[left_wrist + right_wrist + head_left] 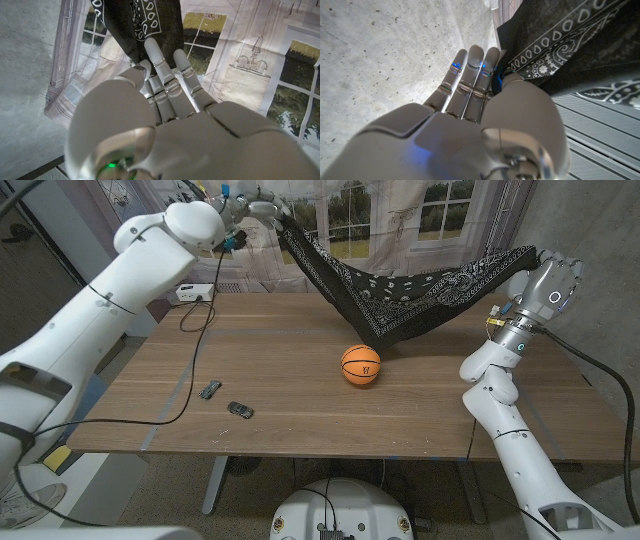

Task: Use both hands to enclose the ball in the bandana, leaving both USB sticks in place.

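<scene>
A black paisley bandana (400, 290) hangs stretched in the air between my two hands, sagging in the middle. Its lowest fold dips just behind the orange ball (360, 365), which sits on the wooden table (300, 395) near the centre. My left hand (262, 210) pinches one corner high at the back; in the left wrist view the cloth (135, 25) is pinched by that hand (160, 100). My right hand (550, 280) holds the opposite corner at the right; its wrist view shows the bandana (570, 45) beside the hand (480, 115). Two dark USB sticks (210, 389) (240, 410) lie front left.
A white device (192, 293) with a black cable (195, 350) running across the table sits at the back left. A printed window backdrop (400, 210) hangs behind the table. A concrete wall (385, 55) stands to the right.
</scene>
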